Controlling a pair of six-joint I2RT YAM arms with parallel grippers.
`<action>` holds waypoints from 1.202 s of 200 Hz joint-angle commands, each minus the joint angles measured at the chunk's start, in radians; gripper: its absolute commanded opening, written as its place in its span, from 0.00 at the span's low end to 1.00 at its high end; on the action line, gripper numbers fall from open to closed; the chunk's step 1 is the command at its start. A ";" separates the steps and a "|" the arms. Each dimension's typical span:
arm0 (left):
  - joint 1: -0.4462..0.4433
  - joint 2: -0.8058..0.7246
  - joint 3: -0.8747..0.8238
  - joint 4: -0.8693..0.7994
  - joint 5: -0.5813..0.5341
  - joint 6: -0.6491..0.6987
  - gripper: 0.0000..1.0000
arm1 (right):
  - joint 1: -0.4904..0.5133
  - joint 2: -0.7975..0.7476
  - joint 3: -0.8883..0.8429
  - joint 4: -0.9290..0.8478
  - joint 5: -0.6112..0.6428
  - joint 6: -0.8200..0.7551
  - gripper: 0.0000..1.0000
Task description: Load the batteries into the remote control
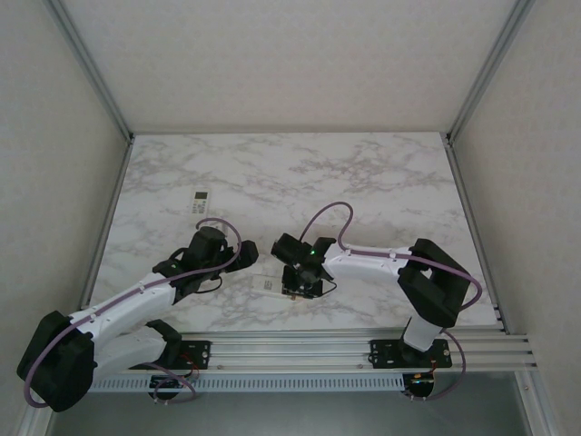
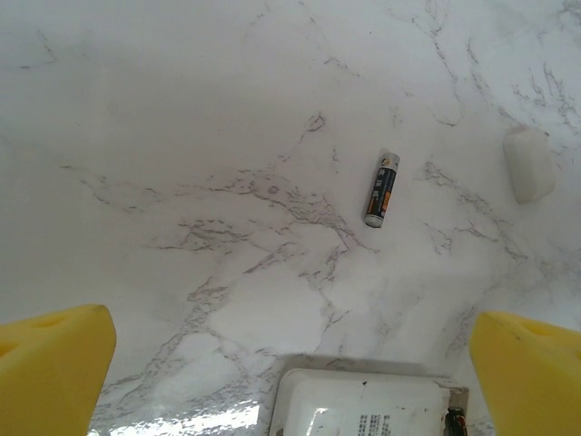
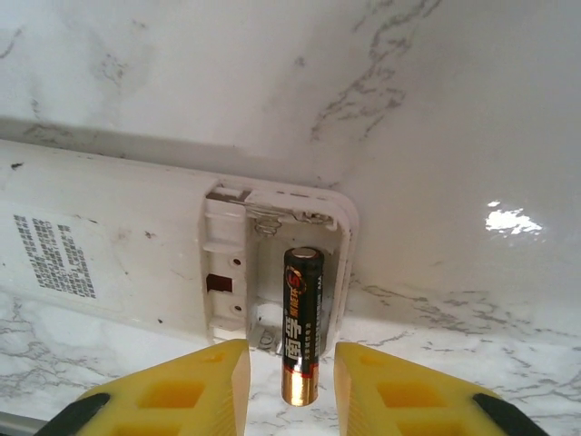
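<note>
So the right gripper point(image 3: 290, 359) had its yellow fingers close on either side of a battery point(image 3: 302, 318), but I honestly couldn't tell if they were pinching it or just flanking it. The battery sat lengthwise in one slot of the remote point(image 3: 109, 245)'s open battery bay point(image 3: 263, 263), gold end poking out past the edge. The left gripper point(image 2: 290, 320) was spread wide over the marble table point(image 2: 182, 136), with a second battery point(image 2: 382, 189) lying loose beyond the remote's end.

White-and-black arms point(image 1: 127, 300), purple cables point(image 1: 332, 204), yellow fingers point(image 3: 182, 391)
</note>
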 commanded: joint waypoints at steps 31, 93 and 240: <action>0.011 -0.020 -0.010 0.010 0.002 0.001 1.00 | 0.005 0.015 0.021 -0.026 0.043 -0.021 0.25; 0.011 0.017 -0.012 0.039 0.041 -0.004 1.00 | 0.005 0.036 0.022 -0.009 0.030 -0.024 0.20; 0.000 -0.012 -0.198 0.176 0.166 -0.143 1.00 | 0.006 0.046 0.000 0.068 -0.033 0.019 0.23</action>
